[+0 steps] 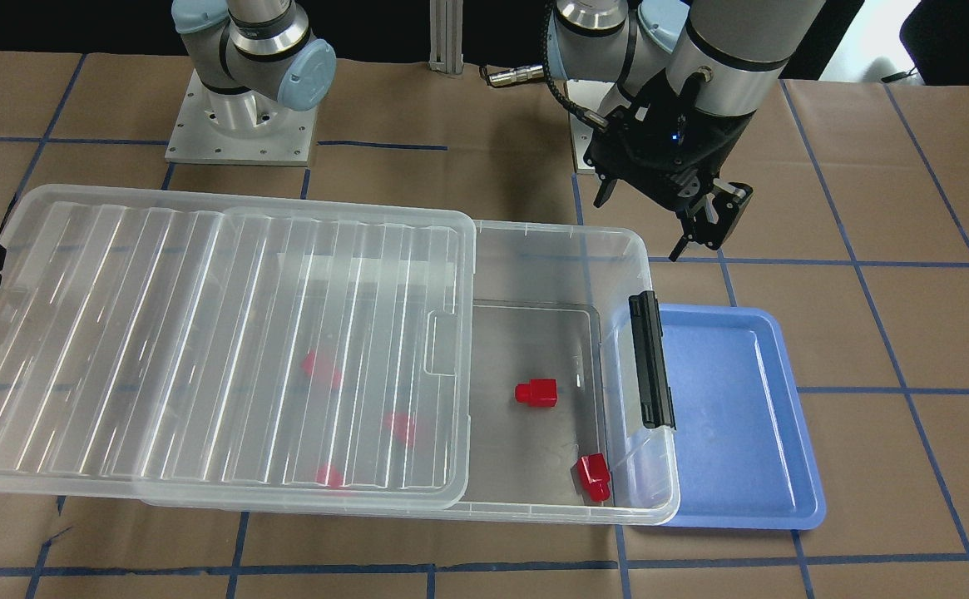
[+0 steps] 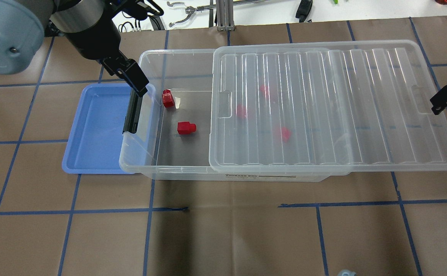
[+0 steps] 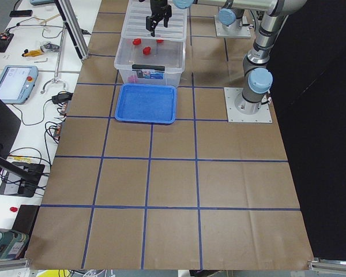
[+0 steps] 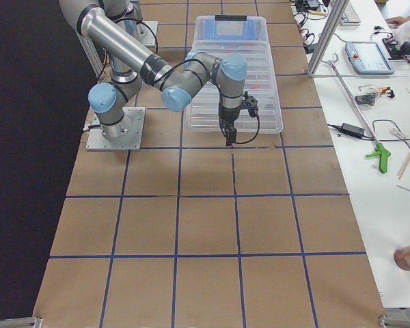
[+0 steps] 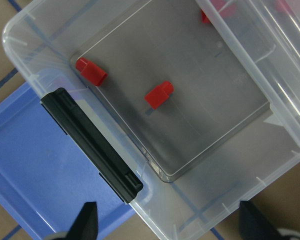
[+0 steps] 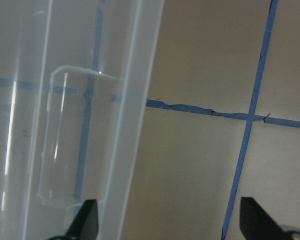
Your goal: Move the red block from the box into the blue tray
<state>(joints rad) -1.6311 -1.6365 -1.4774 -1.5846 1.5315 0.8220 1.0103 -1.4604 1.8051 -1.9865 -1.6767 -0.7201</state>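
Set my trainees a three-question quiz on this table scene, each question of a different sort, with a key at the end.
1. How many red blocks lie in the part of the box that the lid leaves uncovered?
2. True or false: the blue tray already holds a block.
3. The left hand is: A) shut on a block; B) open and empty; C) out of view.
Key: 1) two; 2) false, the blue tray is bare; 3) B.
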